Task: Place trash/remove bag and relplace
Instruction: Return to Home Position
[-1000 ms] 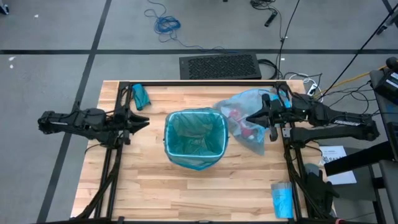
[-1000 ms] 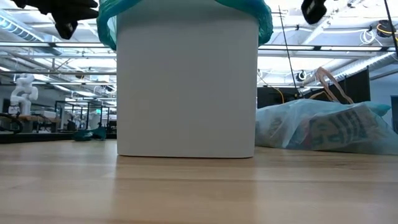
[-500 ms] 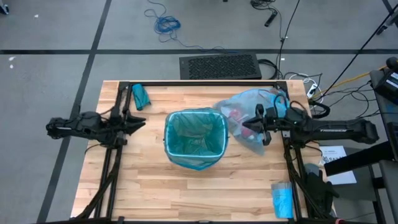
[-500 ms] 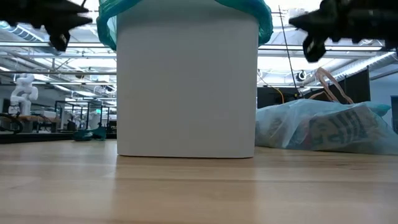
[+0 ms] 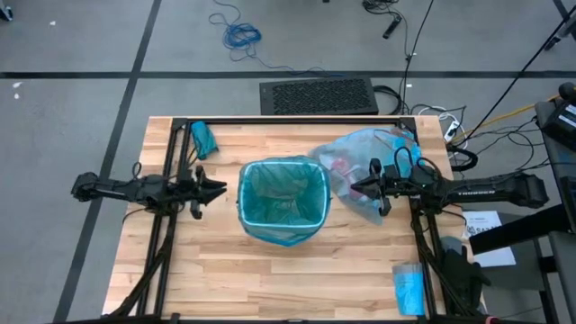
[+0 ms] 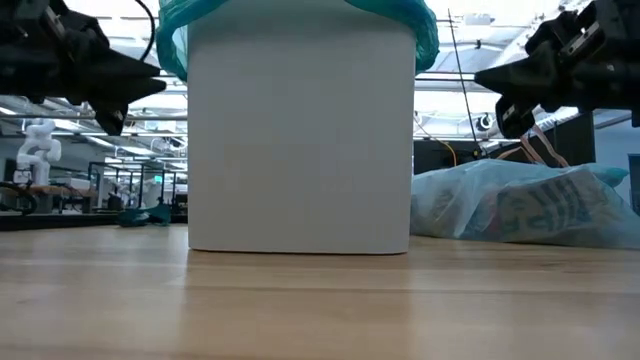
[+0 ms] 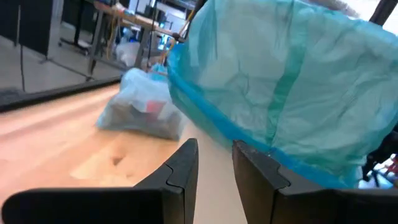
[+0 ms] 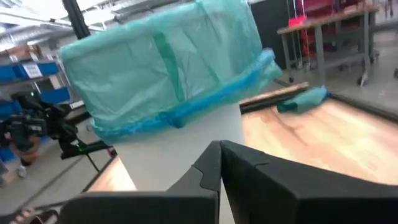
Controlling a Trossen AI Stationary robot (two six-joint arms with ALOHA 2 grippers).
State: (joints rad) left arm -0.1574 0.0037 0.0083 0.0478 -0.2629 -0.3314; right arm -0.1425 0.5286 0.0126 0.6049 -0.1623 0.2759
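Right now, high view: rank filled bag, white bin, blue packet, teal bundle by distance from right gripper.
1. filled bag, beneath the right gripper
2. white bin, centre
3. blue packet, near right corner
4. teal bundle, far left corner

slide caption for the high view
Square white bin with a blue-green plastic liner on the wooden table, a filled pale-blue plastic bag beside it, left gripper and right gripper flanking.

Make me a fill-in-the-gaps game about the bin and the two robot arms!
1. The liner sits inside the white ___.
2. The right pincer hangs over the full bag, its fingers ___.
3. The left pincer holds ___.
Missing words: bin; shut; nothing.
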